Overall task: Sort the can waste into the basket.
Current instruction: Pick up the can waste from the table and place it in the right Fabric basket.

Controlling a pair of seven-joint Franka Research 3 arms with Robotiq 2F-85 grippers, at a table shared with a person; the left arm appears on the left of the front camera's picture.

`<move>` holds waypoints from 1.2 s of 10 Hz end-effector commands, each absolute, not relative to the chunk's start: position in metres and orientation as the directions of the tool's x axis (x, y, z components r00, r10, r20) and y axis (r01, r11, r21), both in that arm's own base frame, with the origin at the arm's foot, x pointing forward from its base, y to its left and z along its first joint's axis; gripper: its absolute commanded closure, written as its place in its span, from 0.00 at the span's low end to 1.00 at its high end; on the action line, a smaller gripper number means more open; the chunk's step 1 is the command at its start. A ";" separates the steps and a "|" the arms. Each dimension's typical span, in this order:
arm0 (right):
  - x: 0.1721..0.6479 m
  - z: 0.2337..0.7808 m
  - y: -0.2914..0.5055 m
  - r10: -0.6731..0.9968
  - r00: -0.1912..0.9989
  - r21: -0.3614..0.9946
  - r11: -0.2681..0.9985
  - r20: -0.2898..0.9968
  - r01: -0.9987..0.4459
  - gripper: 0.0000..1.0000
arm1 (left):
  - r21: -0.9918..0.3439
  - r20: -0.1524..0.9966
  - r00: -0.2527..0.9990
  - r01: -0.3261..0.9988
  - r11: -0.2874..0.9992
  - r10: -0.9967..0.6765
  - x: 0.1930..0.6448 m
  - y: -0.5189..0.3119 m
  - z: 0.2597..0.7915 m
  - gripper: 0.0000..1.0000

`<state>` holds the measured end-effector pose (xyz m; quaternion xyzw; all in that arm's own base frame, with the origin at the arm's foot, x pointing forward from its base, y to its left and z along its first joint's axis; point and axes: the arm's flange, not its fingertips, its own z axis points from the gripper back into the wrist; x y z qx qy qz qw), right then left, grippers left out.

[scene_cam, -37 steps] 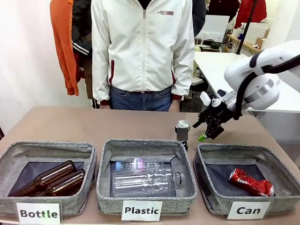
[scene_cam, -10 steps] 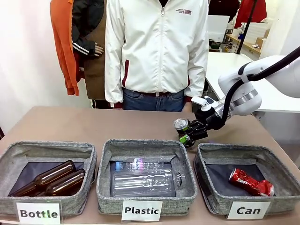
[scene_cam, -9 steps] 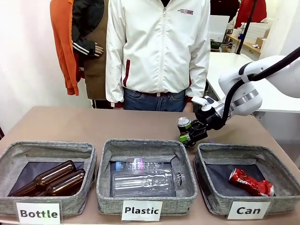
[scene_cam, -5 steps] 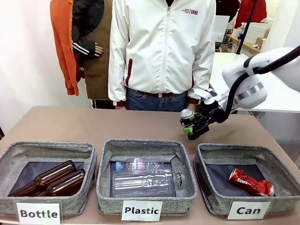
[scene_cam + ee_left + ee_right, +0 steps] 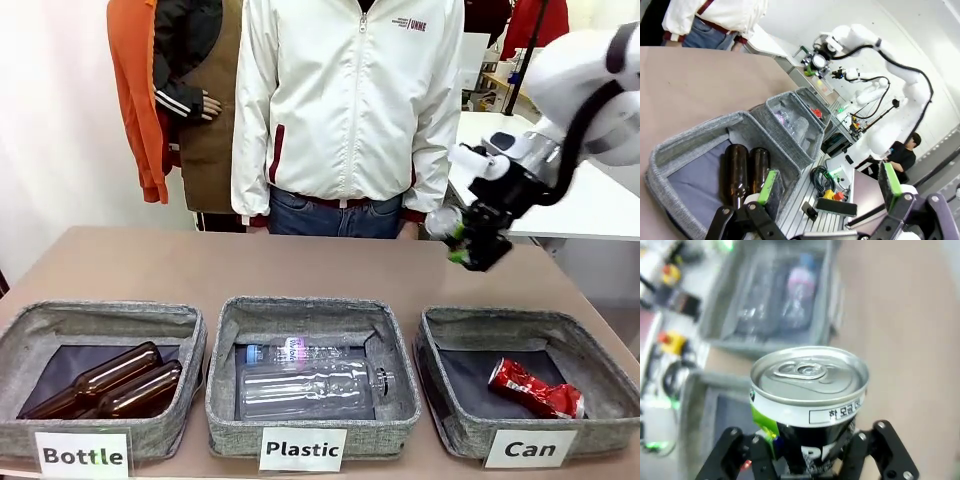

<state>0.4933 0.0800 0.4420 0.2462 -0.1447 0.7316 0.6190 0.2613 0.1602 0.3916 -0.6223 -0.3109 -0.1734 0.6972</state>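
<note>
The right gripper (image 5: 470,243) is clamped on a small dark metal drink can with a silver top (image 5: 444,222), carried in the air above the brown tabletop (image 5: 150,265); the can lies tilted, its silver lid turned toward the wrist, which suits a sideways grip on the can's body and leaves the top free. In the right wrist view that dark can (image 5: 809,405) sits squarely between the two fingers, pull-tab end facing the camera, so the hold looks firm rather than marginal. Below the claw and a little nearer the robot stands the grey felt-like rectangular basket labelled "Can" (image 5: 590,425), open-topped so that a can can simply be dropped in from above; a crushed red can with white marks (image 5: 536,389) already lies on its dark floor. Next to that basket, farther from the claw, the like bin labelled "Plastic" (image 5: 312,430) holds clear plastic bottles (image 5: 310,388), and the farthest bin, labelled "Bottle" (image 5: 190,350), holds brown glass bottles (image 5: 100,382). The left gripper (image 5: 830,187) hangs with its green-padded fingers spread wide, holding nothing, off to the side of the Bottle bin. A person in a white jacket (image 5: 350,100) stands beyond the claw at the far edge. Judging by this, the carry is about half done; lowering over the Can basket comes next.
</note>
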 end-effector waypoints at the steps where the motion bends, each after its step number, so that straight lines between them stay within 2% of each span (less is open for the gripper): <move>1: 0.425 0.430 0.084 0.992 -0.006 0.102 -0.019 0.128 -0.995 1.00 | -0.767 0.642 0.749 0.623 0.155 0.162 0.260 0.158 0.397 0.00; 3: 0.395 0.423 0.073 0.990 0.034 0.057 0.042 -0.135 -0.998 1.00 | -0.767 0.642 0.749 0.623 0.155 0.162 0.260 0.158 0.397 0.00; 11: 0.404 0.418 0.060 0.991 0.054 0.079 0.064 -0.125 -0.995 1.00 | -0.767 0.642 0.749 0.623 0.155 0.162 0.260 0.158 0.397 0.00; 12: 0.404 0.418 0.060 0.992 0.048 0.082 0.058 -0.114 -0.995 0.43 | -0.767 0.642 0.749 0.623 0.155 0.162 0.260 0.158 0.397 0.00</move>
